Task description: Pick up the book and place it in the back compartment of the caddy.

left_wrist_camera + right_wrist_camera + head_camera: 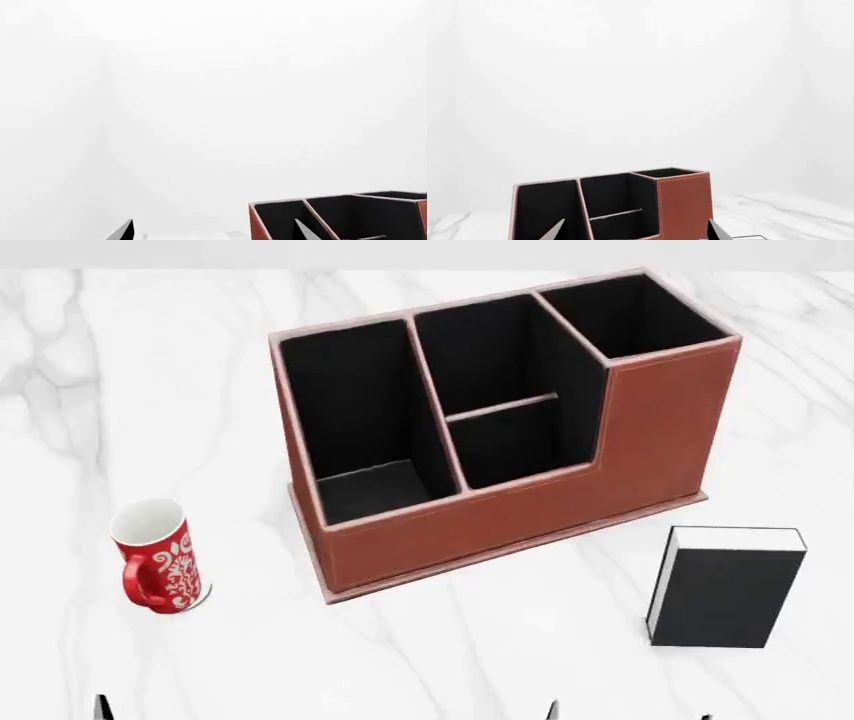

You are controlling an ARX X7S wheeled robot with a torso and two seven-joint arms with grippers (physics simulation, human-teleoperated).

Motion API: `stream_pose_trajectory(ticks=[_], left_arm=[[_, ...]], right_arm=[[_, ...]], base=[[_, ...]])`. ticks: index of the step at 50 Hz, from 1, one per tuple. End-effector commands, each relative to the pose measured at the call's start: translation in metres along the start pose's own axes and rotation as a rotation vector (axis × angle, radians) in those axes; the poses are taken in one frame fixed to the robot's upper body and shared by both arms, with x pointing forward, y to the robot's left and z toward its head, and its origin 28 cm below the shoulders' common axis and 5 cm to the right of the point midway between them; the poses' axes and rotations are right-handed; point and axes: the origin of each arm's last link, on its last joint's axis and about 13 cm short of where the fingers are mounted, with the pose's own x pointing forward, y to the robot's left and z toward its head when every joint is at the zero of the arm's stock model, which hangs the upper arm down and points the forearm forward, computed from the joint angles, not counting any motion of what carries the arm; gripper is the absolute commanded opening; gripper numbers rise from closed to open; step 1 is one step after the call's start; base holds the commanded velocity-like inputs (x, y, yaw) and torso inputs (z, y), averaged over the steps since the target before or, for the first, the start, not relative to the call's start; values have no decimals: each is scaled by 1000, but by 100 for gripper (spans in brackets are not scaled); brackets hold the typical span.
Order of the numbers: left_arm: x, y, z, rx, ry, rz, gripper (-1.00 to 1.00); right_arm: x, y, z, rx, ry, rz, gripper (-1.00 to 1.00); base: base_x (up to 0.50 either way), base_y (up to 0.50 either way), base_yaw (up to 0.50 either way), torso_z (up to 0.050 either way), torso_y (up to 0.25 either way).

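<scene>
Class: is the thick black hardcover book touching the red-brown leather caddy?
Apart. The head view shows bare marble between the book and the caddy.

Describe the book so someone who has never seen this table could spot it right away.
Find the big red-brown caddy on the white marble table. Just in front of its tall end stands the book: a black hardcover with a white page edge, unlike the red patterned mug opposite.

Simulated desk setting, white marble tabletop (441, 660), bare white walls, leather caddy (534, 505), patterned mug (158, 557)
</scene>
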Motion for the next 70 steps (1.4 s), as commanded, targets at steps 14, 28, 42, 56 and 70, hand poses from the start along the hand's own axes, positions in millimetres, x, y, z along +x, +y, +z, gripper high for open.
stream_pose_trajectory(ticks=[14,28,42,56,70], left_arm=[[-6,4,12,-58,-160,30,100],[-2,9,10,-51,-197,80,100],[-3,11,9,-61,-227,83,100],[-6,11,14,-71,-245,89,100],[-5,11,13,-72,-236,87,100]], right_arm=[[-9,-2,11,3,-126,-10,100],[-15,-1,13,-2,-202,-30,100],[-16,0,11,1,-211,-37,100],[-15,-1,12,10,-215,-43,100],[-14,-1,10,6,-209,-46,100]], base=[[0,0,0,0,0],[0,0,0,0,0],[0,0,0,0,0],[0,-29,0,0,0],[-13,-212,0,0,0]])
